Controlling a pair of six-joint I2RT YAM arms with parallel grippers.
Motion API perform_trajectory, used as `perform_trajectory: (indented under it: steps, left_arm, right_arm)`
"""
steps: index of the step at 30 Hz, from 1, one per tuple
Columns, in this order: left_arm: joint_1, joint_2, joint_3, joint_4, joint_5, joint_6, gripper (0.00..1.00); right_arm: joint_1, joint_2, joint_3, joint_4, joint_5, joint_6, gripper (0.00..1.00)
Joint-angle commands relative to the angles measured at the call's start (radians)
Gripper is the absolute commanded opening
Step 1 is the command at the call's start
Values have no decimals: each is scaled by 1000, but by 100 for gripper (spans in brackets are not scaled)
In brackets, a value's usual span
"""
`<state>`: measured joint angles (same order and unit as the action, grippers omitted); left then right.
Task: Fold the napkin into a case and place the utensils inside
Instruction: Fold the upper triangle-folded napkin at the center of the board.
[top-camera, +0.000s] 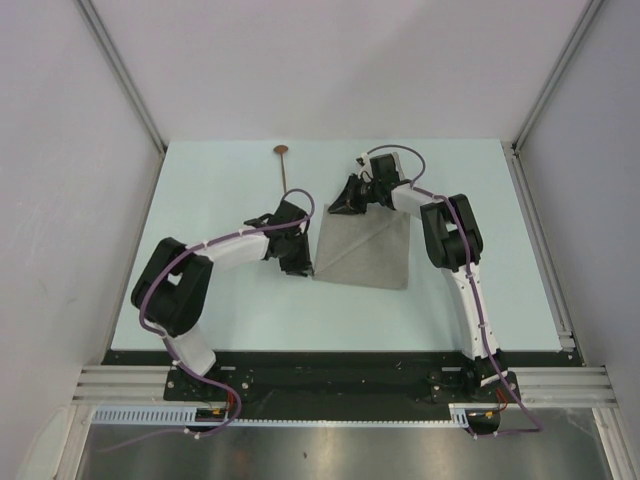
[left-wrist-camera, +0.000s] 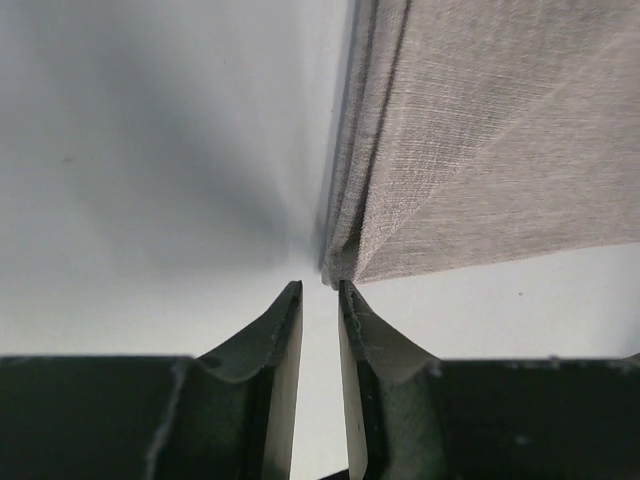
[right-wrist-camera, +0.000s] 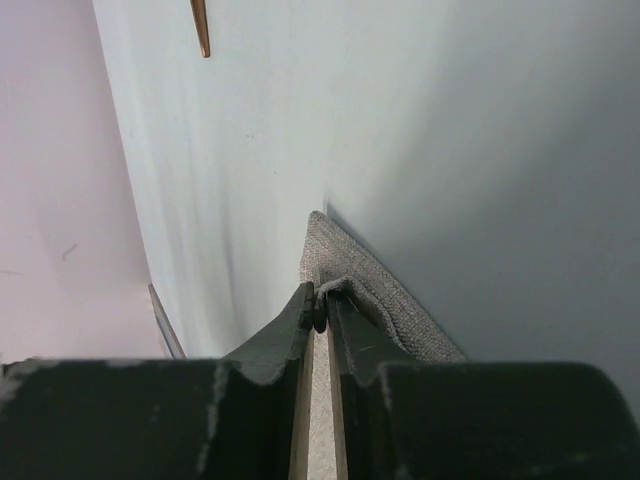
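Note:
The grey-beige napkin (top-camera: 365, 250) lies folded on the table's middle, a diagonal crease across it. My right gripper (top-camera: 345, 207) sits at its far left corner. In the right wrist view the jaws (right-wrist-camera: 321, 297) are nearly together, with a curled edge of the napkin (right-wrist-camera: 370, 275) pinched at their tips. My left gripper (top-camera: 303, 268) rests by the napkin's near left corner. Its jaws (left-wrist-camera: 320, 287) stand slightly apart with only table between them, and the napkin's layered corner (left-wrist-camera: 345, 262) lies just ahead of the tips. The spoon (top-camera: 284, 168) lies far back on the table, copper bowl away from me, apart from both grippers.
The pale blue table (top-camera: 220, 200) ends at walls left, right and behind, with metal rails (top-camera: 540, 240) along its sides. The spoon's handle tip (right-wrist-camera: 202, 25) shows ahead of the right gripper. Bare tabletop lies left of the napkin (left-wrist-camera: 150, 180).

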<state>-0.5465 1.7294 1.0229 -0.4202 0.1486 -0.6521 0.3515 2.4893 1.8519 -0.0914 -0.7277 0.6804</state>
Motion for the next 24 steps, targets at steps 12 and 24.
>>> perform_trajectory:
  steps: [12,24]
  left_arm:
    - [11,18,134,3,86,0,17]
    - [8,78,8,109,98,-15,9]
  right_arm:
    - [-5,3,33,38,-12,-8,15]
    - [-6,-13,26,33,-22,-8,25]
